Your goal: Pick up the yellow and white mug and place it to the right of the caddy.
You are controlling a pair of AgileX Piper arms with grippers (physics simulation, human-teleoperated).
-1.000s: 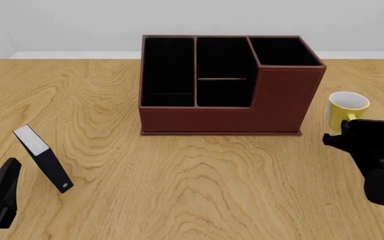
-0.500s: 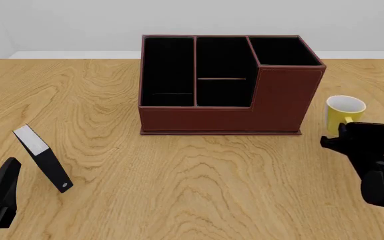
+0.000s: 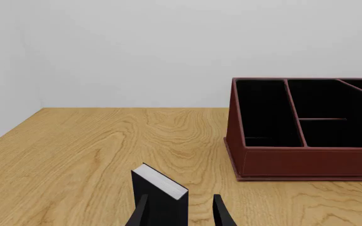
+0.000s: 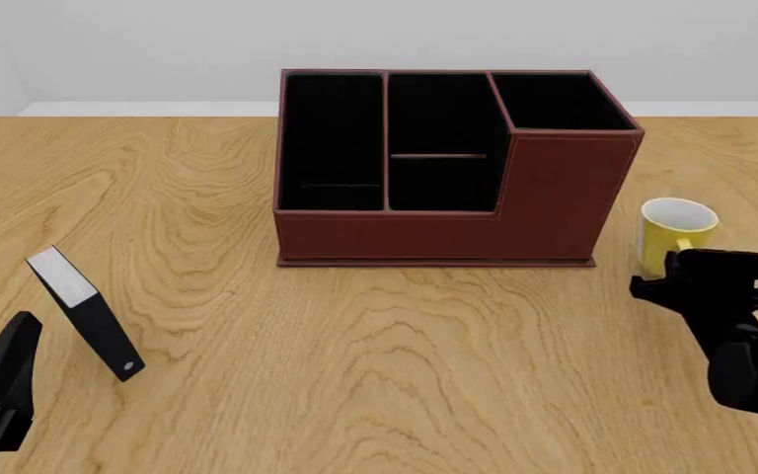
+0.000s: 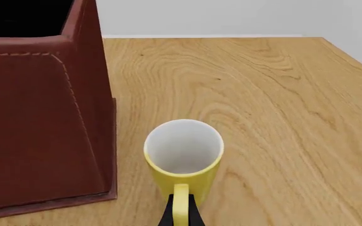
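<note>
Here, on the wooden table (image 4: 352,375): right gripper (image 4: 705,265) low at the near right, fingers pinched on the yellow loop handle (image 5: 180,207) of the yellow and white mug (image 4: 673,234); mug upright, white inside showing, directly ahead of those fingertips, handle turned back toward them; whether standing on the wood or held just above it, cannot tell. Just to the left of the right gripper and its mug, with a narrow strip of wood between, the taller-fronted right end of the caddy (image 4: 445,188); reddish-brown, 3 black-lined compartments, the middle 1 crossed by a low divider; in the right wrist view, the caddy's stitched wall (image 5: 39,117) close beside the mug but apart from it.

Far across at the near left, left gripper (image 3: 181,212) low and clear of everything, 2 fingers parted a modest way, nothing between them; just ahead of its fingertips a thin black slab with a white edge (image 4: 84,312), leaning; caddy well ahead and to the right of that gripper.
</note>
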